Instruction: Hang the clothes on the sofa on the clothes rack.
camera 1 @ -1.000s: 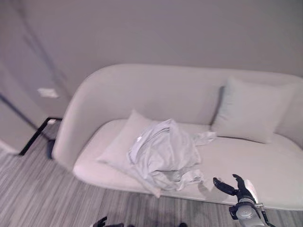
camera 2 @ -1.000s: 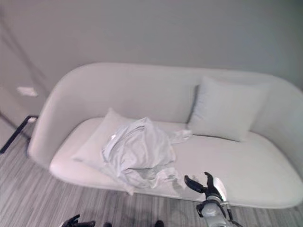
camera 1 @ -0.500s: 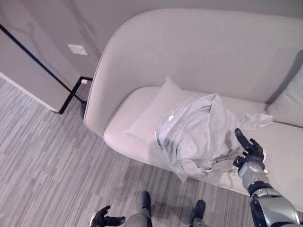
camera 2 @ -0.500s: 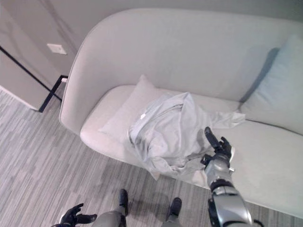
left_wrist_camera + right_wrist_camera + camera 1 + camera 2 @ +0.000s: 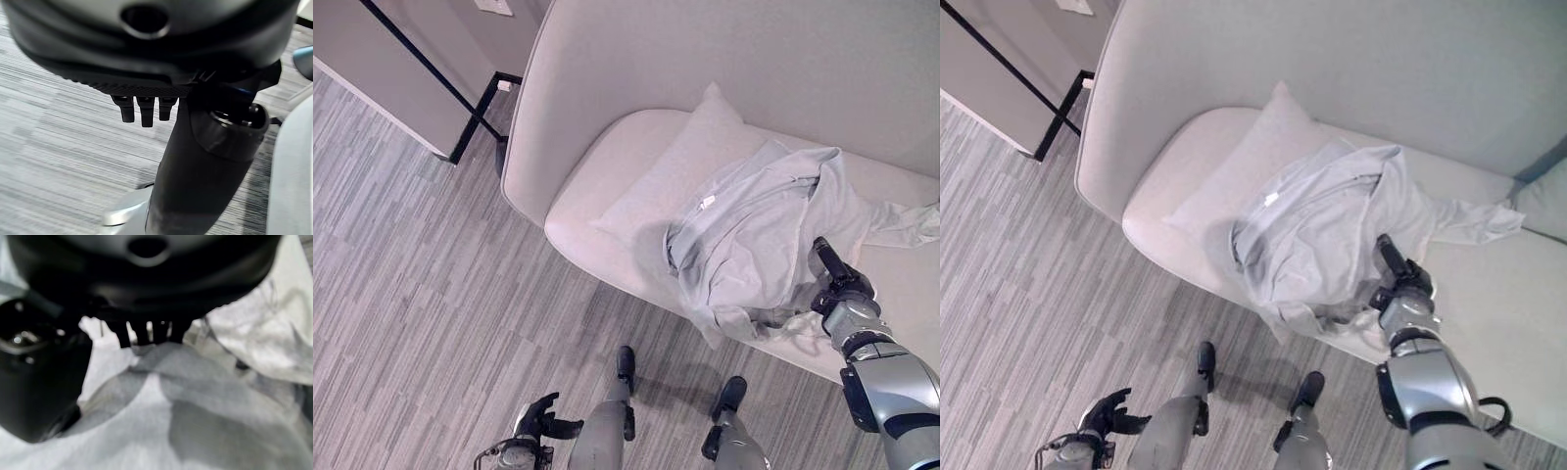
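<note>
A crumpled light grey shirt (image 5: 754, 230) lies on the seat of a pale sofa (image 5: 607, 69), partly over a cushion (image 5: 680, 171), and its hem droops over the front edge. My right hand (image 5: 837, 279) rests at the shirt's right side with its fingers straight, pointing up across the cloth. In the right wrist view the fingers (image 5: 146, 335) reach just above the grey folds (image 5: 220, 421) and grasp nothing. My left hand (image 5: 543, 419) hangs low over the floor, left of the sofa front, its fingers relaxed and holding nothing.
A second cushion (image 5: 1542, 201) sits at the sofa's right end. A black pole stands by the wall panel left of the sofa. Striped grey floor (image 5: 411, 294) spreads in front and to the left.
The camera has tilted down and come closer to the sofa. My right hand has moved down from the seat's front edge onto the shirt's right side. The shirt lies as before.
</note>
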Available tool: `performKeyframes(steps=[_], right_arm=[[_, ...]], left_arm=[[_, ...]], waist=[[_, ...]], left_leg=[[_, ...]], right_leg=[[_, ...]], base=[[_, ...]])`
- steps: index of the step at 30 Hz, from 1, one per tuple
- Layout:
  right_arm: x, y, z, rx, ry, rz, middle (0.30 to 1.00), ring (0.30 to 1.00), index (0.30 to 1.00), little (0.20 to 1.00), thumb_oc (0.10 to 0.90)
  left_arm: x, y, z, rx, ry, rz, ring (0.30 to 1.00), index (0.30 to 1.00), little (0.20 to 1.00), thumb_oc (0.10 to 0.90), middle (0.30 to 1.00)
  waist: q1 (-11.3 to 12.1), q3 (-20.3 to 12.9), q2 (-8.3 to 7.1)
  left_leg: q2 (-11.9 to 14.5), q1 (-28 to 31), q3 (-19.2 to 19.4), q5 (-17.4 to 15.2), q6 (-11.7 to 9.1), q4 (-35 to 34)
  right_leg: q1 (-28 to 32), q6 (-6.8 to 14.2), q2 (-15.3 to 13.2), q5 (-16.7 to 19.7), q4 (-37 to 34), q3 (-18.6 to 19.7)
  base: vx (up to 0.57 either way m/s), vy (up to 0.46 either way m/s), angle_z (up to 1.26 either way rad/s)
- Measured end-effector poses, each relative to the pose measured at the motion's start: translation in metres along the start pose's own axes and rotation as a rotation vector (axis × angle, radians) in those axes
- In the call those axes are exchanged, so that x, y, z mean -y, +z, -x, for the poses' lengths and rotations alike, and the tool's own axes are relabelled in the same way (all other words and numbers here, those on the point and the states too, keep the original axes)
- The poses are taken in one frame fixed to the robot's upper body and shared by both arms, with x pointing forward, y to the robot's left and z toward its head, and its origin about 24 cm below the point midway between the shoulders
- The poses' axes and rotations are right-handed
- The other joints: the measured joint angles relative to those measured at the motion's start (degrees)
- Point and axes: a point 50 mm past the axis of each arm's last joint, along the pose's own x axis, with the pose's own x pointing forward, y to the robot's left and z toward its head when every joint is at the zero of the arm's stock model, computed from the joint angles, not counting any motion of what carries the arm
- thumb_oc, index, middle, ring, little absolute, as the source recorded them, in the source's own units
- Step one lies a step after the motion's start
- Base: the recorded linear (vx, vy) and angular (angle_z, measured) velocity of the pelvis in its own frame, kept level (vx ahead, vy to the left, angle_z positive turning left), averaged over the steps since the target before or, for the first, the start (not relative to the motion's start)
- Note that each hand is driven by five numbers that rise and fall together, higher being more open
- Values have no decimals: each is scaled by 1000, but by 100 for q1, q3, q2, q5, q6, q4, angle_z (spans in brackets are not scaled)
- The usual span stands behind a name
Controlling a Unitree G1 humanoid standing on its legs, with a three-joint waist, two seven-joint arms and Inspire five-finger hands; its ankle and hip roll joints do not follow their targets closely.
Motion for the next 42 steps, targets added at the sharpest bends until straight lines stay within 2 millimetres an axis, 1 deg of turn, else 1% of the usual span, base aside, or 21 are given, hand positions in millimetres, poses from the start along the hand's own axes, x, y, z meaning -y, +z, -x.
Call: performKeyframes(steps=[4,6,8,9,12,14,15,16,19,20,21,23,25,26,27,29,31,34,38,39,42], right_arm=[[-1,-14,1,-31,33,5,300,300,300,300,400],[-20,-40,6,-80,110,7,300,300,300,300,400],[-30,-89,20,-145,182,2,300,300,300,300,400],[-28,-97,22,-167,186,5,300,300,300,300,400],[-27,-124,37,-190,231,-116,300,300,300,300,400],[-27,-144,51,-198,268,-150,300,300,300,300,400],[-22,-142,50,-193,253,-150,300,300,300,300,400],[-5,-134,57,-122,280,-155,300,300,300,300,400],[4,-109,67,20,348,-71,300,300,300,300,400],[8,-99,64,74,334,-33,300,300,300,300,400],[18,-81,60,139,300,56,300,300,300,300,400],[29,-48,58,256,289,238,300,300,300,300,400],[34,-26,57,348,259,317,300,300,300,300,400],[35,3,61,455,247,412,300,300,300,300,400],[34,13,64,502,253,453,300,300,300,300,400],[26,34,68,590,261,486,300,300,300,300,400],[7,69,75,718,267,474,300,300,300,300,400],[-34,138,103,976,299,367,300,300,300,300,400],[-59,200,139,1193,280,305,300,300,300,300,400],[-69,225,161,1309,264,293,900,900,900,900,800],[-74,221,161,1331,255,369,900,900,900,900,800]], left_arm=[[-3,8,-3,22,4,-30,900,900,900,800,900],[-3,10,-3,28,4,-29,900,900,900,800,900],[-5,8,-3,17,16,-42,900,900,900,800,900],[-5,10,-4,21,22,-37,900,900,900,800,900],[-11,0,-1,-17,62,-23,900,900,900,800,900],[-24,-25,7,-93,107,-25,900,900,900,800,900],[-24,-22,6,-86,105,-36,900,900,900,800,900],[-15,-26,7,-100,84,-25,900,900,900,800,900],[-9,-41,14,-135,79,20,900,900,900,800,900],[-7,-47,17,-145,72,14,900,900,900,800,900],[-3,-41,15,-127,56,16,900,900,900,800,900],[2,-33,14,-87,41,30,900,900,900,800,900],[2,-28,13,-61,39,34,900,900,900,800,900],[4,-19,12,-25,32,42,900,900,900,800,900],[4,-19,13,-16,29,45,900,900,900,800,900],[5,-10,12,19,24,51,900,900,900,800,900],[9,8,11,97,6,67,900,900,900,800,900],[14,51,16,271,-35,181,900,900,900,800,900],[7,92,28,454,-60,196,900,900,900,800,900],[1,104,27,490,-43,192,900,900,900,800,900],[-4,97,26,467,-23,195,900,900,900,800,900]], waist=[[7,1,3],[1,1,3],[-101,9,-76],[-146,13,-148],[-398,-55,-595],[-594,-437,-943],[-626,-500,-1008],[-709,-660,-1001],[-773,-788,-935],[-793,-1012,-927],[-817,-1166,-887],[-778,-1208,-810],[-775,-1333,-799],[-772,-1394,-791],[-754,-1406,-780],[-800,-1412,-811],[-845,-1436,-842],[-881,-1448,-859],[-868,-1461,-873],[-869,-1485,-900],[-900,-1583,-1041]], left_leg=[[15,-16,-100,20,-22,1],[14,31,-121,20,-22,2],[24,204,-182,18,-23,-12],[15,240,-165,18,-24,-11],[57,552,7,4,-34,-41],[91,823,179,-10,-59,-210],[128,841,213,-10,-62,-208],[105,1018,250,-9,-65,-274],[82,1380,373,-94,-64,-281],[94,1372,416,-120,-78,-281],[100,1378,406,-126,-76,-281],[96,1443,404,-136,-68,-283],[115,1455,410,-138,-70,-283],[128,1491,423,-145,-71,-283],[127,1501,428,-140,-73,-283],[144,1593,477,-143,-76,-283],[157,1661,546,-163,-55,-283],[171,1812,597,-168,-48,-283],[178,1850,653,-168,-48,-282],[186,1892,691,-163,-60,-282],[206,1913,734,-189,-91,-281]], right_leg=[[57,-9,41,-5,-17,-93],[136,-9,42,-4,-47,-133],[366,-10,37,-4,-80,-188],[400,-11,33,-2,-104,-150],[617,-44,80,31,-206,34],[806,-60,141,74,-454,201],[799,-65,157,81,-467,250],[970,-26,173,160,-555,265],[1265,1,146,152,-569,363],[1211,7,148,148,-570,425],[1225,14,161,141,-568,419],[1299,17,157,140,-568,419],[1301,26,145,131,-571,433],[1321,47,173,113,-570,453],[1327,47,176,116,-569,463],[1378,47,173,116,-570,515],[1405,45,180,123,-570,582],[1523,7,195,153,-571,647],[1526,-3,227,173,-571,713],[1541,1,233,169,-571,744],[1524,3,256,165,-571,788]], base=[[3,27,11],[0,25,10],[-22,28,12],[-22,29,-8],[45,4,-28],[40,2,-43],[136,21,-22],[134,24,-13],[61,13,-18],[91,9,-20],[57,9,-9],[28,3,2],[38,8,-5],[32,9,-6],[14,13,-9],[18,7,-14],[13,18,-15],[1,22,-9],[15,15,-9],[7,10,-10],[-4,4,-10]])
